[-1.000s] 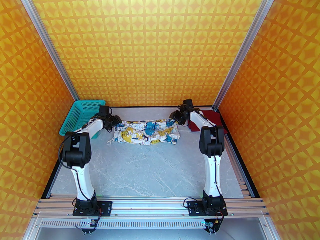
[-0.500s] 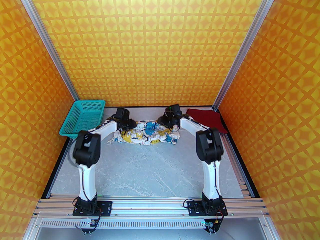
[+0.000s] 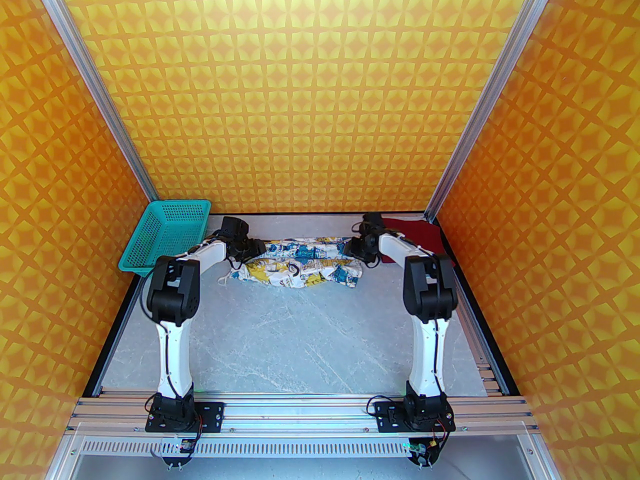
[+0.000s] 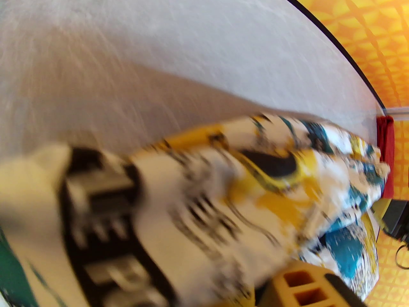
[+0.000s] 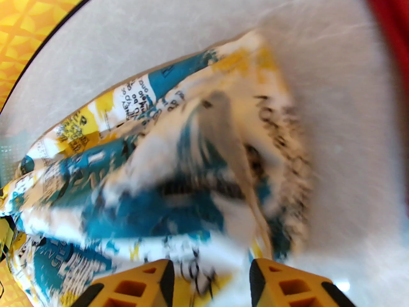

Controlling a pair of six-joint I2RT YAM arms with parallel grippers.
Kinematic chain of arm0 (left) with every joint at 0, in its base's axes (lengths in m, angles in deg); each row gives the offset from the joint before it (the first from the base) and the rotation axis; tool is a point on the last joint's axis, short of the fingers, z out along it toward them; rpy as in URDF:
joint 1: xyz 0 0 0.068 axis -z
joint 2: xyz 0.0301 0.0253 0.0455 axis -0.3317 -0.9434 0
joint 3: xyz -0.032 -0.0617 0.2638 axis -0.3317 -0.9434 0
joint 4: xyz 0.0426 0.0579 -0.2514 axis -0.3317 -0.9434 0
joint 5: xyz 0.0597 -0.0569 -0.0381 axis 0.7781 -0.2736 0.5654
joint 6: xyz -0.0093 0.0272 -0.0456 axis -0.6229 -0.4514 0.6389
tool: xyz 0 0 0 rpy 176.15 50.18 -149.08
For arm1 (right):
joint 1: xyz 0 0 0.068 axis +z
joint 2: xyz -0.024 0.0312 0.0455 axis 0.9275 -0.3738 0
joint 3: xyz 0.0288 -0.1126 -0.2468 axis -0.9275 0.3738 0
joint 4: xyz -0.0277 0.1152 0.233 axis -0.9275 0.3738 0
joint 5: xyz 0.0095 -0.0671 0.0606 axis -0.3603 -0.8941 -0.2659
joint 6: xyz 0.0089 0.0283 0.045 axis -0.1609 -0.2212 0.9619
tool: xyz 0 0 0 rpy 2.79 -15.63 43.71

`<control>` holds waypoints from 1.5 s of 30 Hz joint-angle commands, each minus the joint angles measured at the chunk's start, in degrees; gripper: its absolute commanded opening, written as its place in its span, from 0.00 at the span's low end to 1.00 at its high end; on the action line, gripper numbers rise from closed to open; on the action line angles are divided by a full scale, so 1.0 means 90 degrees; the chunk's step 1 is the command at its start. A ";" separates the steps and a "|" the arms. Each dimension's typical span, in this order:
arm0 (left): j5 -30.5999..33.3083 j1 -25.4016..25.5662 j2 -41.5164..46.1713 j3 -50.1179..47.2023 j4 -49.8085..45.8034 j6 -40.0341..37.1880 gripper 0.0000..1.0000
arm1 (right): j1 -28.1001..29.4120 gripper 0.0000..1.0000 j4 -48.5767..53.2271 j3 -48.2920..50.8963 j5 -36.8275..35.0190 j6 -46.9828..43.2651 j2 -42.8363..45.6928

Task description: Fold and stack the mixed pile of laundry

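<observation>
At the far left corner of the table (image 3: pixel 300 338) we saw the teal basket (image 3: pixel 170 235), set close by the left wall. Just to its right the left claw (image 3: pixel 252 249) reached down at the left end of the printed white garment (image 3: pixel 305 268). From the left wrist we made out one yellow finger (image 4: pixel 300 283) at the bottom edge, with the blurred cloth lying right against it; we could not tell whether that claw was spread or pinching the fabric. The garment itself lay along the far part of the table, stretched sideways between the two claws, its white ground covered in blue, yellow and black print, rumpled along its near edge. At its right end sat the right claw (image 3: pixel 356 249). From the right wrist its two yellow fingers (image 5: pixel 150 283) stood apart with the printed cloth running up between them; whether they were pressing on it we could not tell, for the picture was smeared. Further right, at the far right corner, the dark red T-shirt (image 3: pixel 422 233) lay flat on the table, partly behind the right arm in the top view and apart from the printed garment, with bare table between the two.
</observation>
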 commanded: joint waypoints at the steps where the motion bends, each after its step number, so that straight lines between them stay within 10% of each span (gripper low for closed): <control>1: -0.0160 0.0304 0.0686 0.0052 -0.0310 -0.0357 0.51 | 0.0419 0.44 0.0235 0.0112 0.0030 -0.0190 0.0854; 14: -0.0165 0.0319 0.0514 -0.0734 -0.0519 -0.0475 0.36 | 0.0553 0.41 -0.0408 0.1810 0.0866 0.0690 0.1083; 26: -0.0278 0.0338 0.1004 -0.1527 -0.0299 -0.0399 0.42 | 0.0144 0.46 -0.0020 0.2111 -0.0617 -0.0154 0.1496; 34: -0.0187 0.0209 0.2512 -0.1780 -0.0365 -0.0118 0.53 | 0.2117 0.55 -0.1053 0.2063 -0.1022 -0.2051 0.2317; 45: -0.0367 -0.1327 0.2809 -0.2662 -0.0422 -0.0204 0.56 | 0.4323 0.63 -0.0749 -0.0989 -0.0953 -0.4785 -0.0527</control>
